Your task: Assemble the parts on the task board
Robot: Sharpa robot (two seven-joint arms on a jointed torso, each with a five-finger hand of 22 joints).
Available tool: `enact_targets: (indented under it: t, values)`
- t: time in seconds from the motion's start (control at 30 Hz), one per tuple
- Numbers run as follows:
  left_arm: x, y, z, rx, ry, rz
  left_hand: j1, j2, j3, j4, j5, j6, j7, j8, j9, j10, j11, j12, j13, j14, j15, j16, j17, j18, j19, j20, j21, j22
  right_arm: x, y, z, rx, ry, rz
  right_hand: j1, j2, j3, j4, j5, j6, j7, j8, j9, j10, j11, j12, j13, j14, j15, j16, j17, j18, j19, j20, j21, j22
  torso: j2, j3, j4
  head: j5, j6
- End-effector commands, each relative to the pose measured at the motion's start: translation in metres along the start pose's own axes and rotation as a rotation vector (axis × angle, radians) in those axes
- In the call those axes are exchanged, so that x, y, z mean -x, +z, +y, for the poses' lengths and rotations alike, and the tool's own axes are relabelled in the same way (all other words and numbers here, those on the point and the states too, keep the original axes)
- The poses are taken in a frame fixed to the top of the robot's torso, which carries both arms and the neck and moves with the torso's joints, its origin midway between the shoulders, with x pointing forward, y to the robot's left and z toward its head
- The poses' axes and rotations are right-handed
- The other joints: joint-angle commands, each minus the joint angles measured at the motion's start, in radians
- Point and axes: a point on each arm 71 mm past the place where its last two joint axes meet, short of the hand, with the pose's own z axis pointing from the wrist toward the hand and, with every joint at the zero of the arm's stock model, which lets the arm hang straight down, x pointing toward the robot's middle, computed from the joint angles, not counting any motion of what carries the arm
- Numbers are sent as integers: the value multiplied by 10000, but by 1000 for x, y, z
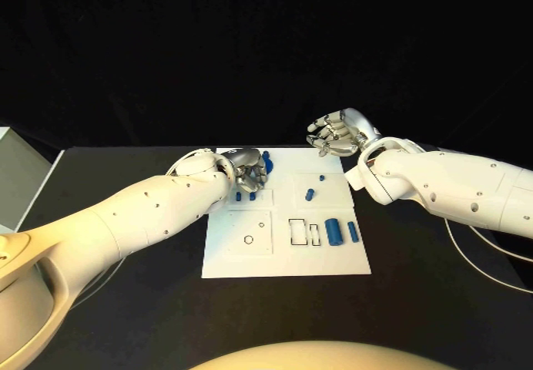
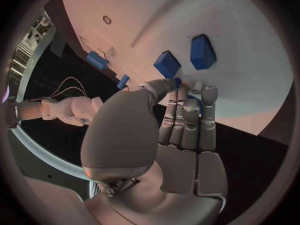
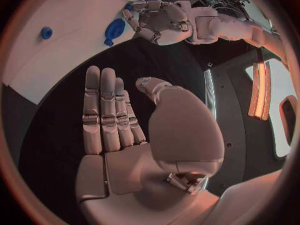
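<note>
The left hand (image 1: pixel 246 171) hangs over the far left corner of the task board (image 1: pixel 286 266), fingers curled around a blue part (image 2: pixel 192 103), while the right hand (image 1: pixel 336 132) waits open, further away.

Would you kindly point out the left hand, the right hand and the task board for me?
left hand (image 1: pixel 246 171), head view, on its curled fingers.
right hand (image 1: pixel 336 132), head view, on the palm.
task board (image 1: pixel 283 264), head view, on its bare near edge.

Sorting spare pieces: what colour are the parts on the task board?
Blue parts on the white task board, clearest in the head view.
</note>
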Motion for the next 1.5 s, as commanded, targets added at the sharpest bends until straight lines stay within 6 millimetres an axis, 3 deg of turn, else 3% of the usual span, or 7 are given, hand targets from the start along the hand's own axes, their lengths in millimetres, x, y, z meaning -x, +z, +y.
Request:
enact_targets:
  t: [0.03, 0.27, 0.4, 0.77, 1.03, 1.5]
  values:
    - [-4, 1, 0, 73, 68, 317, -87, 1, 19, -66, -69, -101, -17, -70, -16, 61, 16, -62, -65, 62, 3, 45, 2, -92, 75, 4, 75, 16, -1, 0, 2, 180, 35, 107, -136, -11, -12, -34, 4, 47, 9, -57, 15, 97, 10, -43, -39, 70, 28, -81, 14, 114, 61, -10, -50, -37, 3, 4, 6, -18, -12]
    - [-5, 2, 2, 94, 114, 258, -112, 63, 38, -143, -75, 43, 34, -82, 9, 205, -15, -116, -98, 169, -16, 116, 58, -131, 254, -3, 247, 185, -2, 1, 3, 192, 46, 117, -148, -7, -18, -33, -4, 49, 10, -62, 16, 99, 12, -62, -67, 74, 31, -109, 17, 113, 65, -8, -66, -63, -4, 7, 24, -4, -29]
    - [-3, 1, 2, -19, 117, -52, 25, 250, 154, -412, -58, 425, -20, -31, 97, 851, -160, -134, -101, 867, -152, 439, 778, -266, 875, -103, 828, 717, -2, 1, 3, 202, 49, 116, -148, -7, -18, -33, -4, 49, 10, -62, 16, 99, 12, -62, -67, 74, 31, -109, 17, 113, 65, -8, -66, -63, -13, 0, 5, -1, -29]
    - [6, -5, -1, -665, -264, -1147, -93, 338, 502, -903, 0, 884, -60, -257, 244, 1669, -252, -880, -218, 1574, -274, 630, 1405, -413, 1482, -272, 1476, 1283, -1, 1, 2, 205, 41, 90, -146, -6, -17, -39, -4, 50, 9, -65, 16, 99, 12, -75, -84, 73, 32, -128, 18, 113, 67, -7, -76, -79, -42, -20, 25, -16, -5]
    - [16, -15, -1, -819, -735, -1369, -173, 313, 516, -954, -11, 913, -38, -332, 258, 1745, -237, -1054, -238, 1613, -265, 630, 1416, -415, 1485, -269, 1491, 1292, 0, 1, 1, 166, 33, 84, -154, -13, -25, -46, -3, 47, 14, -75, 16, 98, 18, -101, -119, 71, 37, -165, 22, 111, 68, -4, -98, -112, -69, -23, 47, -1, 31]
    - [19, -25, 19, -96, -842, -584, -370, 286, 425, -932, -34, 974, -50, -409, 293, 1862, -248, -1259, -249, 1744, -258, 692, 1636, -510, 1804, -248, 1764, 1576, 2, 0, -1, 124, 19, 70, -159, -13, -27, -50, 1, 46, 17, -81, 16, 95, 21, -121, -144, 69, 41, -193, 25, 110, 68, 0, -114, -137, -118, -41, 113, 21, -45]
